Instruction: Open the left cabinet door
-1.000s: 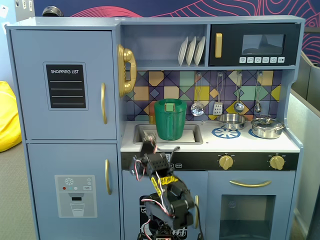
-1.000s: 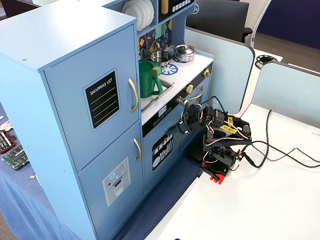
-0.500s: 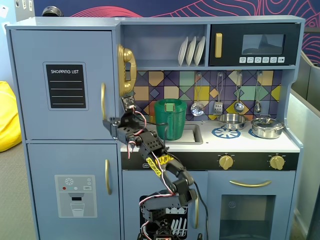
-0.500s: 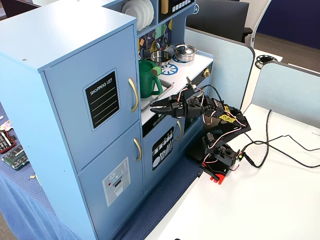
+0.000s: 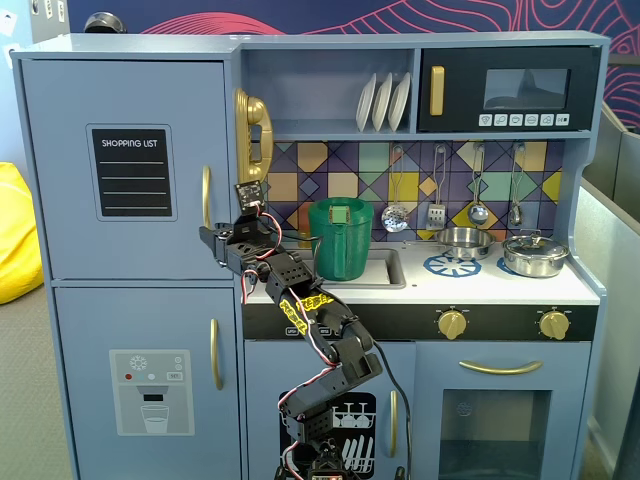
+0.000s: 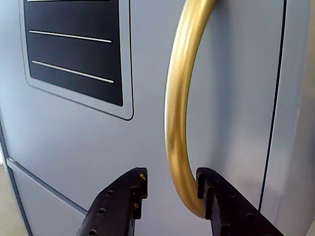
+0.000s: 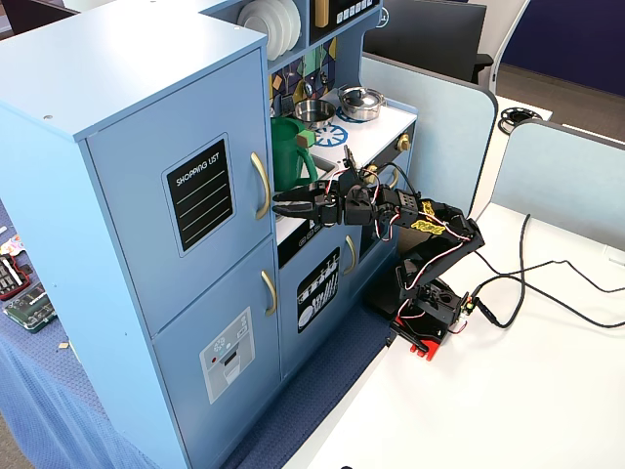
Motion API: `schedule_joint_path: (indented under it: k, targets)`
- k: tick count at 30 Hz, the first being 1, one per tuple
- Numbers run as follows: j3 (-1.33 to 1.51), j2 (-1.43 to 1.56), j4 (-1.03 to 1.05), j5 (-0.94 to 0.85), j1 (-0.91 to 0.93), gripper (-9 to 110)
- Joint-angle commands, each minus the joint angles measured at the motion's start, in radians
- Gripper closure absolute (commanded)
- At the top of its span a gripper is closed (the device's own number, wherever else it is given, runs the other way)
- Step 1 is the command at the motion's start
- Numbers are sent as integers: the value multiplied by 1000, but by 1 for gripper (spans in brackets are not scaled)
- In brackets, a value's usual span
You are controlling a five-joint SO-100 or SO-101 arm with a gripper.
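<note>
The left cabinet door (image 5: 70, 220) is pale blue-grey with a black "SHOPPING LIST" panel (image 5: 132, 172) and a vertical gold bar handle (image 5: 206, 197). It sits shut, flush with the cabinet. My gripper (image 5: 208, 243) is open at the handle's lower end. In the wrist view the gripper (image 6: 172, 173) straddles the curved bottom of the handle (image 6: 178, 98). The right finger (image 6: 216, 196) is in front of the handle, and the left finger (image 6: 125, 196) stands clear of it. In a fixed view from the side, the gripper (image 7: 276, 203) reaches level to the handle (image 7: 262, 186) on the door (image 7: 137, 186).
Below is the blue door with the water-dispenser picture (image 5: 150, 390) and its own gold handle (image 5: 215, 353). A gold toy phone (image 5: 253, 135) and a green pitcher (image 5: 340, 238) stand behind my arm. Cables (image 7: 527, 283) trail over the white table behind the base.
</note>
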Motion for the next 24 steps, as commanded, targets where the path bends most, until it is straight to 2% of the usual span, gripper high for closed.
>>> schedule_joint_path:
  k: [1, 15, 24]
  targets:
    - [-86, -14, -46, 29, 43, 95]
    - [-173, -126, -144, -14, -3, 89]
    - [-156, -92, -138, -91, -149, 91]
